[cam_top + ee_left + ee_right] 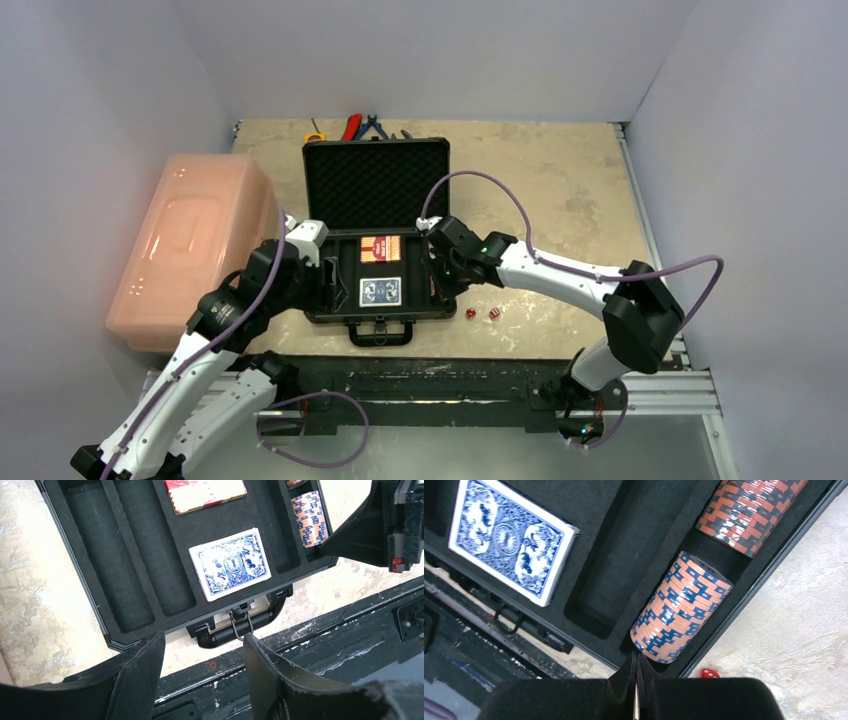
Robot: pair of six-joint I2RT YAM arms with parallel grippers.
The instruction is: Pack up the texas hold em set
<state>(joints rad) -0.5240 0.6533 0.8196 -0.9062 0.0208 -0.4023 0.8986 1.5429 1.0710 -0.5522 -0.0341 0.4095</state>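
Poker case (375, 185) lies open on the table (560, 200) in the overhead view, lid upright, between the two tools. The left tool (325, 272) hangs at one side edge and the right tool (437, 280) over the opposite edge. A red deck (380, 247) and a blue deck (380, 291) lie in the tray between them. Two red dice (470, 313) sit on the table near the right tool, outside the case.

From the left wrist, the left tool's fingers (145, 680) stand spread. The handle (235, 630) is just beyond them, the blue deck farther ahead, and a blue-marked chip roll (310, 519) far off to the right.

From the right wrist, the right tool's fingers are pressed together. The blue-marked chip roll lies just ahead of the tips in the outermost slot, a dark-striped chip roll (754, 515) beyond it. One of the red dice rests just right of the tips.
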